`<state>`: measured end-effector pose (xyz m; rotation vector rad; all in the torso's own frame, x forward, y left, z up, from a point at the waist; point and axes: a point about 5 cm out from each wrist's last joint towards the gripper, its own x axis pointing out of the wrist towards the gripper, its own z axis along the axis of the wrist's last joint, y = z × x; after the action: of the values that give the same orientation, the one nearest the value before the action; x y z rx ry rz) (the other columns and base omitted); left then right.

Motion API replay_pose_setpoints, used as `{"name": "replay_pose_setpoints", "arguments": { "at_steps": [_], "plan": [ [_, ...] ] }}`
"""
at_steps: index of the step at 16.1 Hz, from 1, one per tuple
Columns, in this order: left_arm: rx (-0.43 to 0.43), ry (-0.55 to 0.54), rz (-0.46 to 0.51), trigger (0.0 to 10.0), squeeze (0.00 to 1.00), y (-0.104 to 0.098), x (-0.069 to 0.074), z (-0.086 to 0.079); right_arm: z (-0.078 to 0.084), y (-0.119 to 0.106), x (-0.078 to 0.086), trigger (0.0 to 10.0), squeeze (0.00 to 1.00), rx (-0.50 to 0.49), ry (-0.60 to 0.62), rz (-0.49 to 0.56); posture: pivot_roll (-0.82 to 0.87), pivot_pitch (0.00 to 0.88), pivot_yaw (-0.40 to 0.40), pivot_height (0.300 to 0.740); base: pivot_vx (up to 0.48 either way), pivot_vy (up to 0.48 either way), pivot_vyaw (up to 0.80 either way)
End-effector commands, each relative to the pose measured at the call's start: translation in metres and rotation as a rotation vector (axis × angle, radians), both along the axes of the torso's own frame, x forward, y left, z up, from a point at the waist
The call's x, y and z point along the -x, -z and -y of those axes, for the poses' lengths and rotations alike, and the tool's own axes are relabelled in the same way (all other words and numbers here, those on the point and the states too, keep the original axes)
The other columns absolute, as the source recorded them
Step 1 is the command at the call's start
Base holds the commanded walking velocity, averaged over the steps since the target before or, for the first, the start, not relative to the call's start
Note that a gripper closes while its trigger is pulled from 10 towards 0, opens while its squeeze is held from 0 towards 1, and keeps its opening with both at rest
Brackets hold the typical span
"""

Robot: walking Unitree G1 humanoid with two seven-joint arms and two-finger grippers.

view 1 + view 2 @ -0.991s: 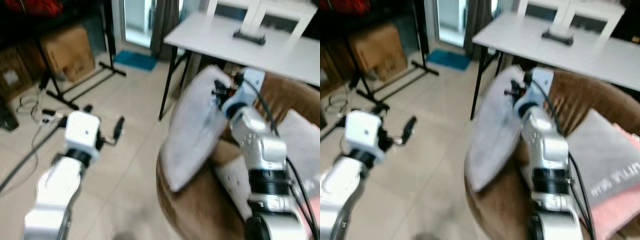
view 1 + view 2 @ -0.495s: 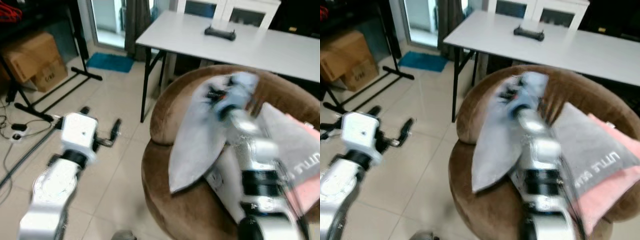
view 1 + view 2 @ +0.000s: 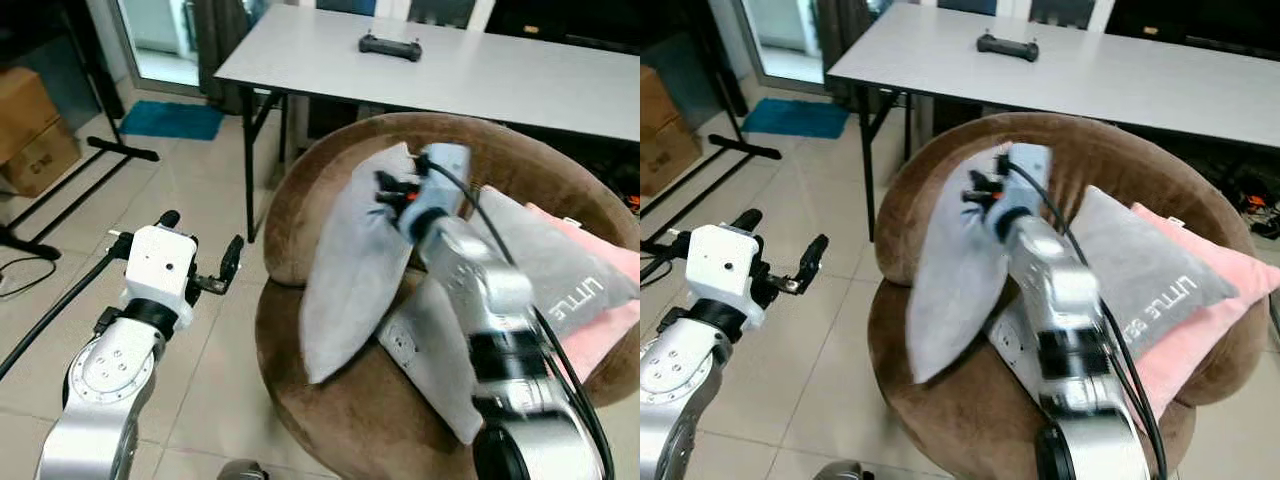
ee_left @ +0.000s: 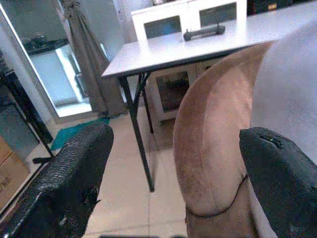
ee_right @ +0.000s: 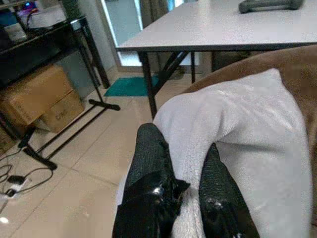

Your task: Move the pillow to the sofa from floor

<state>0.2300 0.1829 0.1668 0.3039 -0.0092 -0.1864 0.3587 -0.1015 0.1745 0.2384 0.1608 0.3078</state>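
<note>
Over the brown sofa (image 3: 330,400), the right gripper (image 3: 392,192) pinched the grey pillow (image 3: 350,270) by its top edge, fingers closed on fabric. Released there, it might have toppled floorward. The left gripper (image 3: 200,250) hovered open, empty.

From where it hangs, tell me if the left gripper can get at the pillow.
Probably yes. The left gripper hangs open over the floor beside the sofa, nothing between it and the pillow, whose lower edge is over the seat. The right gripper is shut on the pillow's top edge.
</note>
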Motion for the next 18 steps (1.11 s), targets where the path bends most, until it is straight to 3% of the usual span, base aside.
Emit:
{"name": "replay_pose_setpoints", "arguments": {
  "at_steps": [1,4,6,8,11,15,18],
  "plan": [
    [-0.020,0.037,-0.027,10.0,0.00,0.000,0.004,0.000,-0.001,-0.025,-0.010,10.0,0.00,-0.017,-0.004,0.114,0.22,0.000,-0.070,0.740,0.000,0.000,0.00],
    [-0.067,0.137,-0.125,10.0,0.00,0.008,0.018,-0.002,-0.015,-0.028,-0.029,10.0,0.00,-0.011,-0.041,0.118,0.23,0.000,-0.072,0.740,0.000,0.000,0.00],
    [-0.069,0.161,-0.154,10.0,0.00,0.010,0.022,-0.002,-0.014,-0.025,-0.037,10.0,0.00,-0.016,-0.013,0.092,0.24,0.000,-0.075,0.740,0.000,0.000,0.00],
    [-0.071,0.245,-0.226,10.0,0.00,0.013,0.032,0.001,-0.004,-0.020,-0.047,10.0,0.00,-0.031,0.072,0.037,0.24,0.000,-0.081,0.740,0.000,0.000,0.00],
    [-0.078,0.257,-0.249,10.0,0.00,0.015,0.035,-0.004,0.011,-0.007,-0.052,10.0,0.00,-0.072,0.191,-0.040,0.25,0.000,-0.081,0.740,0.000,0.000,0.00],
    [-0.086,0.263,-0.248,10.0,0.00,0.011,0.034,-0.003,0.047,0.024,-0.045,10.0,0.00,-0.057,0.414,-0.159,0.28,0.000,-0.084,0.740,0.000,0.000,0.00],
    [-0.087,0.258,-0.246,10.0,0.00,0.009,0.035,-0.006,0.066,0.050,-0.034,10.0,0.00,-0.011,0.498,-0.266,0.30,0.000,-0.095,0.740,0.000,0.000,0.00]
  ]
}}
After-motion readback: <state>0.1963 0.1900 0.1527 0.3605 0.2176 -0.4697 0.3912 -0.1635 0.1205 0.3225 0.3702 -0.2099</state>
